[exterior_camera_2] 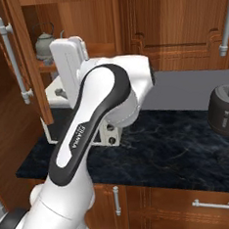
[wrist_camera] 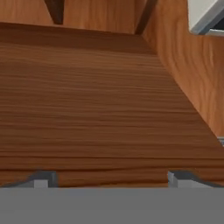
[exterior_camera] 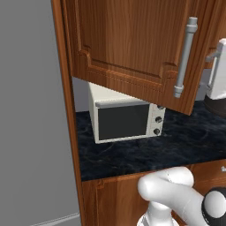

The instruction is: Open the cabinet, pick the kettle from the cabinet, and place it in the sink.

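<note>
Reaching pincer (wrist_camera: 109,180) (spread) into cabinet (exterior_camera_2: 32,55).

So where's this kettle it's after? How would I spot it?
Find the open cabinet above the dark counter, its door swung out to the left. The kettle sits on the shelf inside, just behind the robot's white hand. It is small, squat and grey-green with a thin arched handle, unlike the boxy white oven below.
</note>
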### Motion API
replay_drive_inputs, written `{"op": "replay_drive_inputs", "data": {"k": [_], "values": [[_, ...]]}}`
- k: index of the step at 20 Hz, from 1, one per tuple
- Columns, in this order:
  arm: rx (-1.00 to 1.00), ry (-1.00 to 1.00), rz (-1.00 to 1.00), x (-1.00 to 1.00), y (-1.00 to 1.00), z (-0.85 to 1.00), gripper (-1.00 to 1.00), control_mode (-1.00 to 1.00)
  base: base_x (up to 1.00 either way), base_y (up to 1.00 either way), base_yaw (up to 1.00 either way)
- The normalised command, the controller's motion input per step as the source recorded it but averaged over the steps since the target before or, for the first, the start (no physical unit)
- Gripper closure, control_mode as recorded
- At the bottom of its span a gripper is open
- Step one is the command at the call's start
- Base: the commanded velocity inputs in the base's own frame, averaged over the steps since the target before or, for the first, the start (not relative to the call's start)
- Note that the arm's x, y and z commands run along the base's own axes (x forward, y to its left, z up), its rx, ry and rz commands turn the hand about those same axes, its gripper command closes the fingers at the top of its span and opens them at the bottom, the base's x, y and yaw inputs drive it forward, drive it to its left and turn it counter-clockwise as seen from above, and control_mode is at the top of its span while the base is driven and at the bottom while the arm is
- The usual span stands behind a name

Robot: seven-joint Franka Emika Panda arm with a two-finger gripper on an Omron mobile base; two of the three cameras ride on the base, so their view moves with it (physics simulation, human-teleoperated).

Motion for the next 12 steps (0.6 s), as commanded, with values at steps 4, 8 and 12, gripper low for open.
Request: {"op": "replay_drive_inputs", "data": {"k": [4, 8, 12], "values": [[0.02, -0.03, 0.14, 0.21, 0.13, -0.01, -1.0, -1.0, 0.0, 0.0, 0.0], [0.0, -0.01, 0.16, 0.23, 0.15, -0.03, -1.0, -1.0, 0.0, 0.0, 0.0], [0.0, -0.1, 0.18, 0.0, 0.24, 0.0, -1.0, -1.0, 0.0, 0.0, 0.0]]}}
